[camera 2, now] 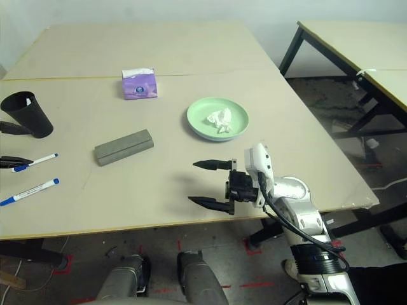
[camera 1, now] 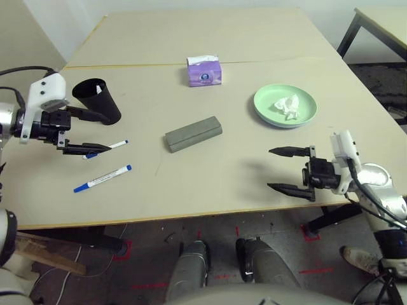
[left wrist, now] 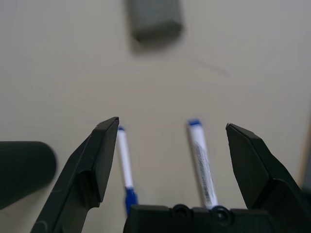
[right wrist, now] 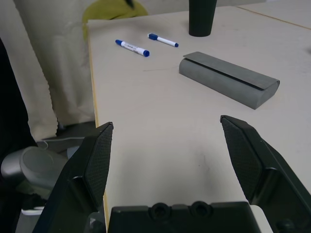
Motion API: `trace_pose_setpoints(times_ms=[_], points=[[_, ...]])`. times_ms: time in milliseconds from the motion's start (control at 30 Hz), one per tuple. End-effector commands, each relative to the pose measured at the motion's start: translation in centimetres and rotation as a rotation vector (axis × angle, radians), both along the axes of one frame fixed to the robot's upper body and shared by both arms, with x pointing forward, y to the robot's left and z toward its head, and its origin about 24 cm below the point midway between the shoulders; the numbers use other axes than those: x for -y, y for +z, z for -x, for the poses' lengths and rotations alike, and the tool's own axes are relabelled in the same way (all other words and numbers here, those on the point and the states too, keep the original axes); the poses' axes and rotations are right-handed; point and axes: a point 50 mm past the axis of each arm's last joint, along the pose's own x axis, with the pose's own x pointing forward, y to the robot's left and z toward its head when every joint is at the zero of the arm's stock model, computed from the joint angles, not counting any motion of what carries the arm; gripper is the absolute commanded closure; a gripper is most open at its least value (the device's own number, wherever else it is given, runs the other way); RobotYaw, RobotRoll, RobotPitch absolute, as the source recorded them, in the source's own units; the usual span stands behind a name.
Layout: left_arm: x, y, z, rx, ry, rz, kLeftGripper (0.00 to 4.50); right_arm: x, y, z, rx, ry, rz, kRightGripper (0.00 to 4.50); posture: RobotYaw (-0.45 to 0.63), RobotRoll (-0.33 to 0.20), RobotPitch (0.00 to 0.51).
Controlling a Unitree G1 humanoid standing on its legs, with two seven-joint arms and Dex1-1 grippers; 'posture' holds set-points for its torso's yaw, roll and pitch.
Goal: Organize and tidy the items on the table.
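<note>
Beige counter, thin yellowish seam running across its far part.

Markers: two, white with blue caps, lying near the counter's left edge. Far marker sits partly under the left tool; near marker lies just beside it, closer to the front edge. They do not touch.

Black cup: one, upright, just beyond the far marker.

Grey glasses case: one, closed, lying at an angle at mid-counter, well apart from the markers.

Green plate: one, right of centre, with one crumpled white tissue resting in it.

Purple tissue box: one, beside the seam, white tissue poking out of its top.

Left tool: raised above the far marker, fingers spread wide, nothing between them. The left wrist view shows both markers on the counter below.

Right tool: near the front right of the counter, pointing toward the middle, fingers wide apart, holding nothing.

Second beige table with dark legs stands off to the right.
</note>
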Motion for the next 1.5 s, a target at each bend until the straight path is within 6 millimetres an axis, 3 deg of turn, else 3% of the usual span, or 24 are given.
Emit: trace_pose_setpoints(times_ms=[33, 233, 933, 1500], points=[[0.4, -0.6, 0.7, -0.105, -0.062, -0.104, 0.03, -0.6, -0.3, 0.3, -0.004, 0.01, -0.002, 0.0, -0.09, 0.0, 0.154], [0.3, -2.3, 2.0, -0.26, -0.1, -0.208, 0.03, -0.9, -0.2, 0.3, 0.0, 0.01, -0.011, 0.0, -0.1, 0.0, 0.154], [-1.2, -6.9, 1.8, -0.339, -0.107, -0.273, 0.03, -1.8, 1.1, 0.0, 0.024, 0.025, -0.021, 0.0, -0.08, 0.0, 0.143], [-1.3, -7.9, 1.5, -0.309, -0.101, -0.266, 0.03, -2.6, 1.6, -0.1, 0.027, 0.056, -0.028, 0.0, -0.06, 0.0, 0.15]])
